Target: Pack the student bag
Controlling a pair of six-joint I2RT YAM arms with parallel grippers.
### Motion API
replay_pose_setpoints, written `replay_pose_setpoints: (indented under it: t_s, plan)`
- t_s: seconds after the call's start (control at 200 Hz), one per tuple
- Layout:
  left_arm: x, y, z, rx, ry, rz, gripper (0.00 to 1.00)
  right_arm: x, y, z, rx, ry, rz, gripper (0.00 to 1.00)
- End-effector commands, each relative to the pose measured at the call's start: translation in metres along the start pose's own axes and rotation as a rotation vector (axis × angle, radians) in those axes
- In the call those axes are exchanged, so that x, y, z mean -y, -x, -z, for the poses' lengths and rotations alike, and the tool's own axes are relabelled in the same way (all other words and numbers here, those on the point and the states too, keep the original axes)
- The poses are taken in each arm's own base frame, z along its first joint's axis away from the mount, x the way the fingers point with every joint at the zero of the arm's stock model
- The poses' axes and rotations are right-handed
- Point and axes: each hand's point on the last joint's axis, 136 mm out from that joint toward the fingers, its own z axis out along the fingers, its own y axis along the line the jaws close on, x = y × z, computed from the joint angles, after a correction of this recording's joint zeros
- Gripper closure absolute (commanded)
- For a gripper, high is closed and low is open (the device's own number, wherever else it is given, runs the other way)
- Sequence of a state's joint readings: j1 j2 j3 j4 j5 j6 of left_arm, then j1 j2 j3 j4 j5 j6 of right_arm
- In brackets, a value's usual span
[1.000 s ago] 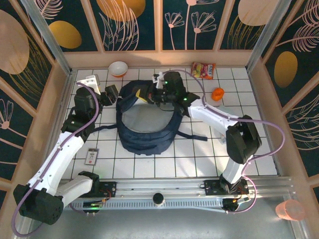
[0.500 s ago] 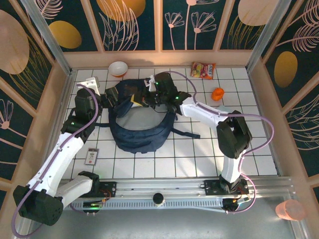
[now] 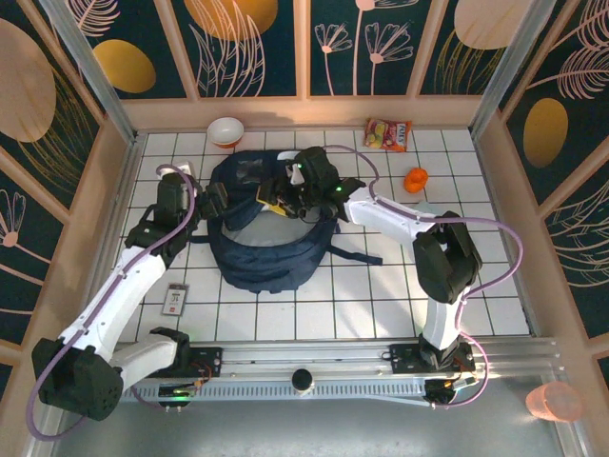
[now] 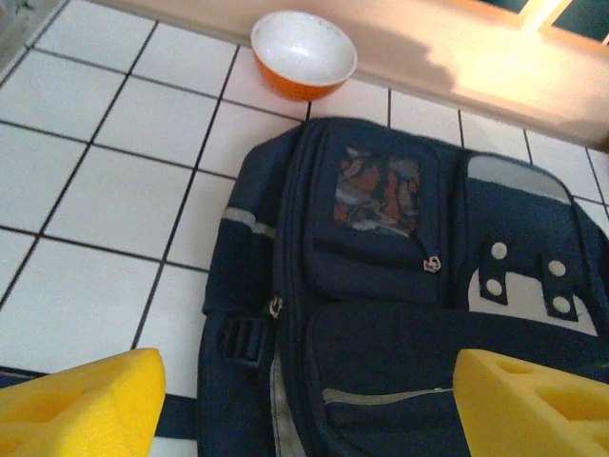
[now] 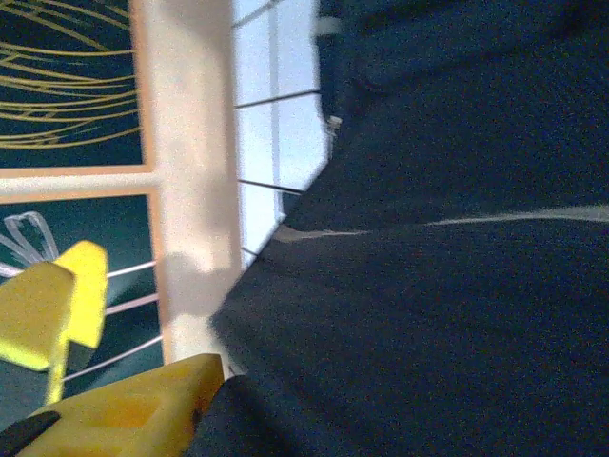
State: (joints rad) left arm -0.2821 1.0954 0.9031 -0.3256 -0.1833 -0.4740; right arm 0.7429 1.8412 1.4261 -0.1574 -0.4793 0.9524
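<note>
Navy student bag (image 4: 390, 305) near orange bowl (image 4: 304, 52)

The navy bag (image 3: 276, 252) lay slumped, front up, just toward 11 o'clock of the table's middle. Its window pocket (image 4: 378, 190) showed colourful contents, a grey buckled patch (image 4: 529, 281) at its 3 o'clock. A dark strap (image 3: 357, 254) trailed toward 3 o'clock.

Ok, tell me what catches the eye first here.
The large navy-blue fabric backpack sprawls in the middle of the white tiled table, by far the biggest thing. Behind it, by the back wall, sits a small orange bowl with a white inside, and further right a red-and-yellow snack packet.
</note>
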Motion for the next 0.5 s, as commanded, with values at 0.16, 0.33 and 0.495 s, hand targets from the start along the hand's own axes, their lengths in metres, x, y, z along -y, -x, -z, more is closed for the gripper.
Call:
replay_pose_setpoints:
  t_s: [0.16,0.33,0.495]
  plan:
    - [0.033,-0.048,0.005,-0.1,-0.296,0.039,0.22,0.059,-0.029,0.057,0.066,-0.307,-0.078,0.3]
    - [0.05,-0.053,0.017,-0.154,-0.395,0.045,0.24,0.085,-0.034,0.117,0.121,-0.489,-0.101,0.19]
    - [0.063,-0.05,0.017,-0.15,-0.469,0.057,0.26,0.103,-0.033,0.162,0.112,-0.478,-0.156,0.19]
